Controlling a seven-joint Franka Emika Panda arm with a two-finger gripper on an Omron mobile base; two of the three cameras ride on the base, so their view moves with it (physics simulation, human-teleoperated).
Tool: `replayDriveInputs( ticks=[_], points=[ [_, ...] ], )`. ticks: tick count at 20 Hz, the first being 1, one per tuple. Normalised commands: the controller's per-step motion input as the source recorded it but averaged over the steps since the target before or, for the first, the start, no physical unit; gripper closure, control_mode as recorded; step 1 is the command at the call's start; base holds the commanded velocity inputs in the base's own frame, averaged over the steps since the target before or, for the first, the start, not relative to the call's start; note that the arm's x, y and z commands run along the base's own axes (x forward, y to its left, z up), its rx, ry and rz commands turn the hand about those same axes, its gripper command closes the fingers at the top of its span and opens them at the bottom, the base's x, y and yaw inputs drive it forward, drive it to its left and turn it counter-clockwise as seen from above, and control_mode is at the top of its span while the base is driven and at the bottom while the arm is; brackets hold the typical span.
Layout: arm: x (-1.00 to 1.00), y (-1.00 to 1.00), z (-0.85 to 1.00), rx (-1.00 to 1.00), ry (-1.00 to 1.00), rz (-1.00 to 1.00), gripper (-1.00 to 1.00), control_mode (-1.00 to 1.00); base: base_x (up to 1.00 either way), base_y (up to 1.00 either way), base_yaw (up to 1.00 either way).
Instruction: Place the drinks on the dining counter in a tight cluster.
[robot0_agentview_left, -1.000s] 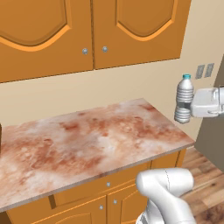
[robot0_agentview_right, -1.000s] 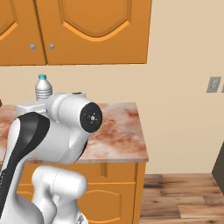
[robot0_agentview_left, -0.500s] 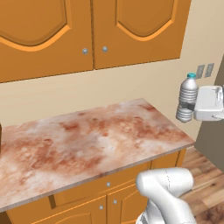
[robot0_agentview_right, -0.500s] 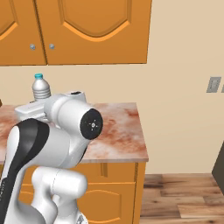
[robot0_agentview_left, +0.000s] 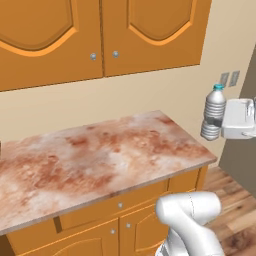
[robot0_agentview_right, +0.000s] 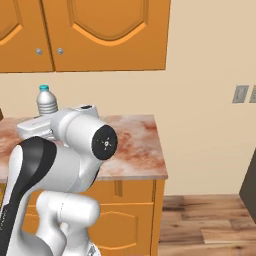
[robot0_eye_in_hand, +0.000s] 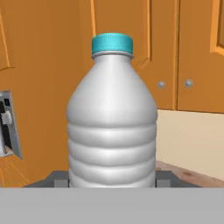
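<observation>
**Water bottle in transit, off the narrow counter**

Pincer (robot0_agentview_left: 218, 126) is clamped on the lower body of the water bottle (robot0_agentview_left: 214, 112), holding it upright in the air in front of the narrow marbled counter (robot0_agentview_left: 90, 165), below the orange wall cabinets (robot0_agentview_left: 100, 35). In the hand view the bottle (robot0_eye_in_hand: 112, 118) sits centred btwn the two dark tips, blue cap up, no tilt. From the right base view it (robot0_agentview_right: 47, 101) shows behind the arm's white wrist.

Judgement: this is the carry leg; the dining counter w/ the other drinks isn't in frame. To do it well: keep the wrist level so the bottle stays vertical, swing slow & smooth since the grip is low and the top could sway, clear the counter corner and wall before turning. Set down beside the other bottles, near touching, w/o knocking them; release only once the base rests flat.
</observation>
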Motion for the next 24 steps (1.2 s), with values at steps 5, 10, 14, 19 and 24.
replayDriveInputs(
  ticks=[5, 10, 14, 19, 24],
  points=[
    [0.00, 0.00, 0.00, 0.00, 0.00, 0.00, 1.00, 1.00, -0.98, -0.42, -0.39],
    [0.00, 0.00, 0.00, 0.00, 0.00, 0.00, 1.00, 1.00, -0.31, -0.03, -0.61],
    [0.00, 0.00, 0.00, 0.00, 0.00, 0.00, 1.00, 1.00, -0.10, 0.00, -0.84],
    [0.00, 0.00, 0.00, 0.00, 0.00, 0.00, 1.00, 1.00, 0.00, 0.01, -1.00],
    [0.00, 0.00, 0.00, 0.00, 0.00, 0.00, 1.00, 1.00, 0.00, 0.01, -1.00]
  ],
)
